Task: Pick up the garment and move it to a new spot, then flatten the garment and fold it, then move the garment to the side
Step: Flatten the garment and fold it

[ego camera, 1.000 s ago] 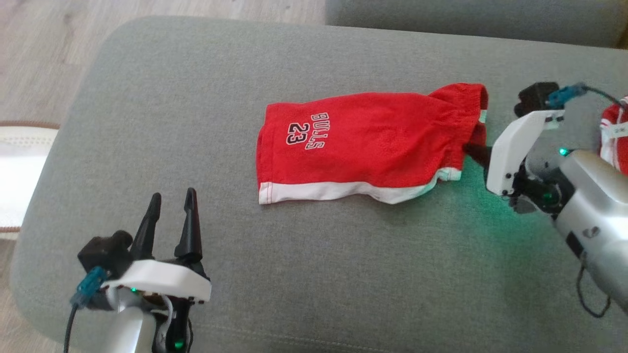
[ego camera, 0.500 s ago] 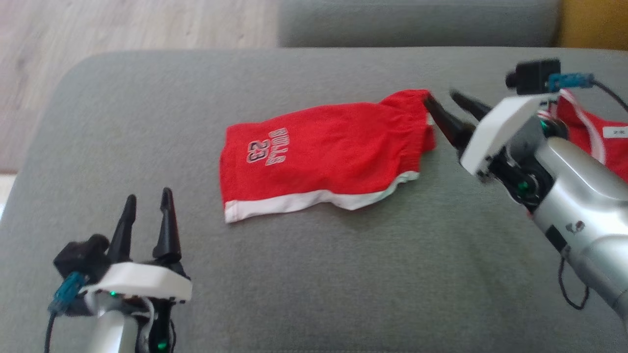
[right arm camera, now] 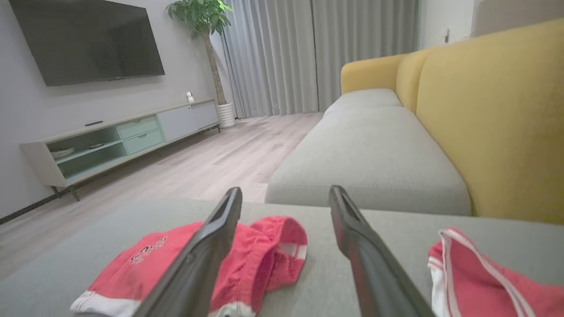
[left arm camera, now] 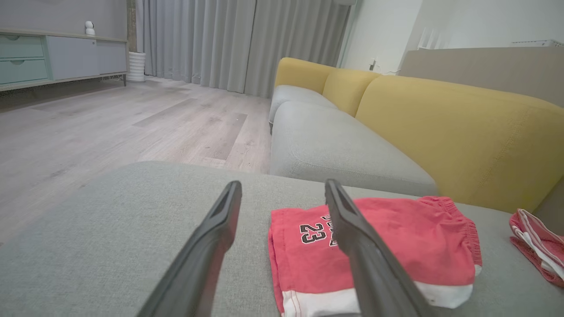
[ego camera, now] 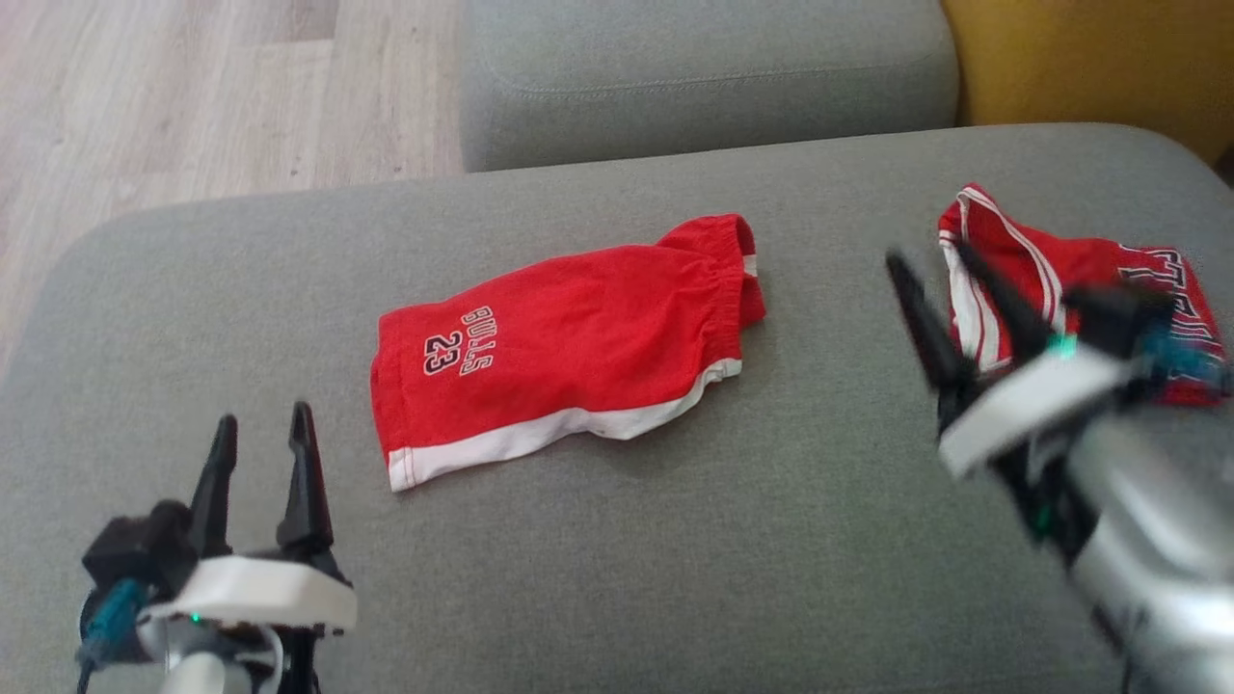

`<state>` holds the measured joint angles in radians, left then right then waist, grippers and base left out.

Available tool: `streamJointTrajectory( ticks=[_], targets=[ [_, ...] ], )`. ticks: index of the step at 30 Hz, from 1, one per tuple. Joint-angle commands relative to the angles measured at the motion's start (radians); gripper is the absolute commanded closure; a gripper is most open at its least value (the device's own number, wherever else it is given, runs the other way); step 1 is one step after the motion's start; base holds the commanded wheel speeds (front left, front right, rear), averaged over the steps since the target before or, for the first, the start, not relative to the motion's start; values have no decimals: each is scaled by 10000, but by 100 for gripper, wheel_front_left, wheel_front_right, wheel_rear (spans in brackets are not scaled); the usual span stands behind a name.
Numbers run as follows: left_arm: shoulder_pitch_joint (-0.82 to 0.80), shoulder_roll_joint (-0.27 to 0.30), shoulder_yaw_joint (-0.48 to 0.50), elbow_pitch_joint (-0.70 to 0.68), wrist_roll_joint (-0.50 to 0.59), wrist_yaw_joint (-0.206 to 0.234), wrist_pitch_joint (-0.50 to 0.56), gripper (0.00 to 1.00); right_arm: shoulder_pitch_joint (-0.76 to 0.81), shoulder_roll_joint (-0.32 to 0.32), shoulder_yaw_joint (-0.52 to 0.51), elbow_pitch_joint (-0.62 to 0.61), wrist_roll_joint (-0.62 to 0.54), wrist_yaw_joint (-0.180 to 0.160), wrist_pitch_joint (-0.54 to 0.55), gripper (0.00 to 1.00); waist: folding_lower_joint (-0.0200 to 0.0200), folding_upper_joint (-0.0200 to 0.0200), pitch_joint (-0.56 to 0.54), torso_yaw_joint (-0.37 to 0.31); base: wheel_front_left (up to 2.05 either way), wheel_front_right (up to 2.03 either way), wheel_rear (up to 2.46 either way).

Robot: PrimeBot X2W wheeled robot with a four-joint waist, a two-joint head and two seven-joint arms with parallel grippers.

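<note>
After the right gripper [ego camera: 925, 253] let go of the shorts [ego camera: 569, 347] at the waistband and pulled back, fingers spread, the folded shorts lay flat on the cushion [ego camera: 675, 578], clear of both grippers, the left gripper [ego camera: 265, 414] also spread and idle, so the task looked nearly done.

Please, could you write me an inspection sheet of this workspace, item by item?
Surface: grey fabric sofa cushion, smooth.
Job's things: red folded shorts with white hem, printed BULLS 23, lying flat mid-cushion.
Clutter: second red garment with white stripes, folded at the cushion's right end.
Grippers: left gripper open, empty, near front left; right gripper open, empty, blurred, between both garments.
Cables: blue-plugged dark cable at left wrist.
Surroundings: pale wood floor, yellow sofa back, grey curtains.
</note>
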<state>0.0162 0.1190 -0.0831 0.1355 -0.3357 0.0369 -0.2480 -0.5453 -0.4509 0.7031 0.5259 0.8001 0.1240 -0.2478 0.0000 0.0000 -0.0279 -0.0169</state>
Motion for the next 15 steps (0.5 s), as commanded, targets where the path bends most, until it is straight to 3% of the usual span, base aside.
streamJointTrajectory(
  ticks=[1,8,15],
  targets=[
    [-209,165,313,-344,89,92,-61,0,759,305,-736,-664,-621,67,-131,0,0,0,-39,-52,0,0,0],
    [-9,135,184,-217,479,164,-116,0,3159,1459,-2985,-1694,-3001,67,-136,0,0,0,-46,-149,0,0,0],
    [-71,33,435,-113,812,84,-134,0,3842,2334,-4102,-2103,-4437,67,120,0,0,0,-38,-211,0,0,0]
  ],
)
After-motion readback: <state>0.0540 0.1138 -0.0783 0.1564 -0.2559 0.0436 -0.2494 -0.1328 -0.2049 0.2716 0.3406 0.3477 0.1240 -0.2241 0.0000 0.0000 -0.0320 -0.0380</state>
